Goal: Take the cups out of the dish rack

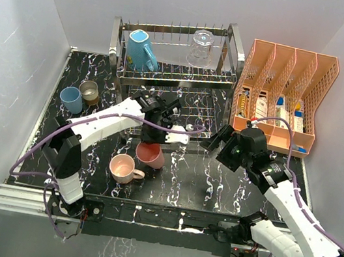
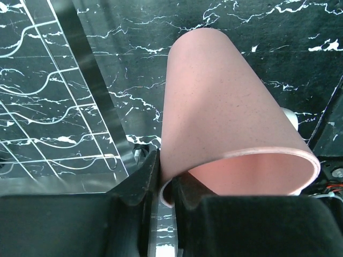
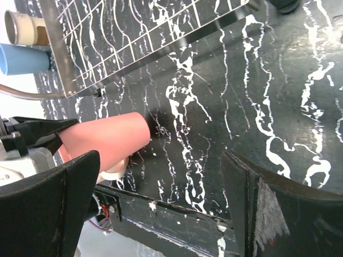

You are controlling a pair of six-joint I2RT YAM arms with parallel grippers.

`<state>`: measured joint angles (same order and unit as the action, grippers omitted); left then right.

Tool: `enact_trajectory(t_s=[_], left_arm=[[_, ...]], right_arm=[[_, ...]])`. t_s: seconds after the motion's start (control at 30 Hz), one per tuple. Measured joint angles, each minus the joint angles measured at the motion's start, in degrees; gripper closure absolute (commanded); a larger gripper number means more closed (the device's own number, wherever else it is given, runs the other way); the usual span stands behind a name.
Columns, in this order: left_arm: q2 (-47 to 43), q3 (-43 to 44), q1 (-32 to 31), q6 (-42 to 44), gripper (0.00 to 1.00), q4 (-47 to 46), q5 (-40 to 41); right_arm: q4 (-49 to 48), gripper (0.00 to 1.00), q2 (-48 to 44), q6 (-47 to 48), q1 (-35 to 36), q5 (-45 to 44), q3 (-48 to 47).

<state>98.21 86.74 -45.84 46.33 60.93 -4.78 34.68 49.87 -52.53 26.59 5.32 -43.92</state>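
My left gripper (image 1: 151, 141) is shut on the rim of the salmon-red tumbler (image 1: 150, 155), mouth up, low over the black table in front of the dish rack (image 1: 175, 70). In the left wrist view the fingers (image 2: 140, 179) pinch the tumbler's (image 2: 230, 112) wall. The teal mug (image 1: 142, 50) and clear glass tumbler (image 1: 201, 47) sit on the rack's upper tier. The pale pink mug (image 1: 123, 168) stands beside the held tumbler. The light blue tumbler (image 1: 70, 99) and tan cup (image 1: 89, 91) stand at the table's left. My right gripper (image 1: 213, 139) is open and empty, right of the tumbler (image 3: 104, 139).
The orange perforated file organiser (image 1: 283, 94) with small items stands at the back right, next to the rack. The rack's lower wire shelf (image 3: 134, 32) lies just behind the held tumbler. White walls close in the table on the left, back and right.
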Motion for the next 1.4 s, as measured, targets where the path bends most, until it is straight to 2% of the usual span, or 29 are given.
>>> enact_trajectory(t_s=[0.13,0.27,0.33,0.5,0.6,0.7,0.83,0.97,1.23,1.4], left_arm=[[2.3,2.6,-3.0,0.0,0.7,2.4,3.0],[4.5,3.7,-4.7,-0.9,0.55,3.5,5.0],[5.0,3.7,-4.9,-1.5,0.5,3.3,6.1],[4.8,3.8,-4.9,-1.7,0.21,1.6,8.2],[4.5,5.6,-4.9,-2.3,0.15,1.8,8.6],[2.6,7.9,-4.8,-2.6,0.04,1.9,7.7],[-4.5,7.3,-2.8,-3.4,0.03,0.8,3.0],[-15.5,4.3,3.7,-4.3,0.03,0.4,-4.1],[-26.7,0.2,14.6,-5.9,0.03,3.3,-14.7],[-29.6,-4.1,16.9,-8.0,0.03,3.2,-17.1]], right_arm=[[2.6,0.02,0.0,1.6,-0.4,-1.5,-1.3],[4.7,0.02,-0.4,2.8,-0.5,-3.0,-3.2],[5.5,0.02,-0.9,3.6,-0.5,-4.0,-4.4],[8.0,0.02,-1.5,5.4,-0.5,-6.0,-8.3],[9.0,0.02,-1.5,6.6,-0.5,-7.1,-11.1],[10.1,0.02,-1.5,9.0,-0.5,-7.8,-14.9],[10.6,0.02,-0.7,13.9,-0.5,-7.9,-23.0],[9.9,0.02,4.3,19.3,-0.5,-8.3,-36.0],[7.7,0.02,22.5,28.1,-0.5,-8.2,-60.1],[6.6,0.02,34.5,32.0,-0.5,-7.7,-70.8]])
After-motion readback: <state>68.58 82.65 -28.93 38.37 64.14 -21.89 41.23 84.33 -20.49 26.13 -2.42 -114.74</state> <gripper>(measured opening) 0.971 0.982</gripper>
